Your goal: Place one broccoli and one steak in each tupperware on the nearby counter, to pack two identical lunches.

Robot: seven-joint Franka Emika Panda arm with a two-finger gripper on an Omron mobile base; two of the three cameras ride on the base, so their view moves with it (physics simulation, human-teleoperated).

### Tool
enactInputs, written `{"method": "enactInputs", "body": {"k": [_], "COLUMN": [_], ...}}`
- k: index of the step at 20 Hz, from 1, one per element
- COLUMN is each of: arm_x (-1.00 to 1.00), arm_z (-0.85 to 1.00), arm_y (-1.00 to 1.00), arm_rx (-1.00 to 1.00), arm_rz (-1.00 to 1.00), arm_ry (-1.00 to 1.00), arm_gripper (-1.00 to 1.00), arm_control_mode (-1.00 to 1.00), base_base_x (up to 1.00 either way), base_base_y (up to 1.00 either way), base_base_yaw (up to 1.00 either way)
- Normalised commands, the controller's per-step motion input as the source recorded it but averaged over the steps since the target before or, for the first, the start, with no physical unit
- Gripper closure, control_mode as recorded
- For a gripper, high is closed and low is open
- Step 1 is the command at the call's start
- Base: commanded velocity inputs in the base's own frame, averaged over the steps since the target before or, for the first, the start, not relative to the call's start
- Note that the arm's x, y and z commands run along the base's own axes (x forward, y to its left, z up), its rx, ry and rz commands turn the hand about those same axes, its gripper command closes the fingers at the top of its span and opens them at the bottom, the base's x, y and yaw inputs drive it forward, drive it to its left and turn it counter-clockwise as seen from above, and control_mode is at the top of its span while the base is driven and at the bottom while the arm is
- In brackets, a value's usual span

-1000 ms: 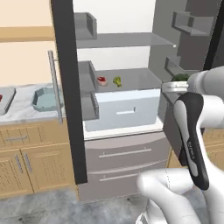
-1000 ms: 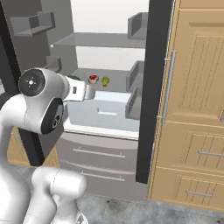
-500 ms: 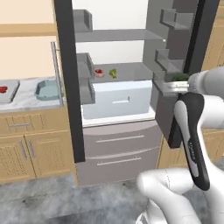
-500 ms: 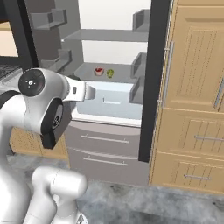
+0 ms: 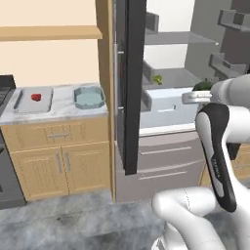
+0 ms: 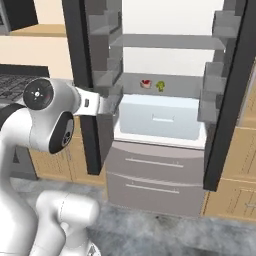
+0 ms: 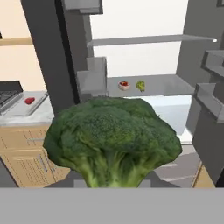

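My gripper (image 5: pixel 192 97) is shut on a broccoli (image 5: pixel 203 86), held at chest height in front of the open fridge. In the hand view this broccoli (image 7: pixel 113 138) looms large and hides the fingertips. On the marbled counter (image 5: pixel 61 110) to the left lies the pale grey tupperware (image 5: pixel 22 105) with a red steak (image 5: pixel 35 97) in it. The teal tupperware (image 5: pixel 89 97) stands beside it, nearer the fridge. Another broccoli (image 6: pixel 160 86) and a second steak (image 6: pixel 145 84) sit on the fridge shelf (image 6: pixel 180 87). The grey tupperware (image 7: pixel 19 107) with its steak (image 7: pixel 29 100) also shows in the hand view.
The dark open fridge door (image 5: pixel 131 88) stands on edge between the counter and the fridge interior. A second door (image 6: pixel 227 95) hangs open on the right. A stove (image 5: pixel 5 85) borders the counter's far left. Wooden cabinets (image 5: pixel 58 156) run below the counter, fridge drawers (image 6: pixel 150 175) below the shelf.
The whole picture has shifted right: the base has moved left, bringing the counter and both tupperware further into view. The broccoli stays in my gripper.
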Motion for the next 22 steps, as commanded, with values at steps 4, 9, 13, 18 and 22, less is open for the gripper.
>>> {"method": "enactInputs", "body": {"k": [4, 9, 13, 18, 22], "arm_x": [0.00, 0.00, 0.00, 0.00, 0.00], "arm_z": [0.00, 0.00, 0.00, 0.00, 0.00], "arm_y": [0.00, 0.00, 0.00, 0.00, 0.00], "arm_rx": [0.00, 0.00, 0.00, 0.00, 0.00], "arm_rz": [0.00, 0.00, 0.00, 0.00, 0.00], "arm_ry": [0.00, 0.00, 0.00, 0.00, 0.00], "arm_gripper": [1.00, 1.00, 1.00, 1.00, 1.00], "arm_control_mode": [1.00, 1.00, 1.00, 1.00, 1.00], "base_base_x": [-0.28, -0.23, -0.21, -0.16, -0.03], "base_base_y": [0.89, 0.98, 0.96, 0.96, 0.63], "base_base_yaw": [0.00, 0.00, 0.00, 0.00, 0.00]}}
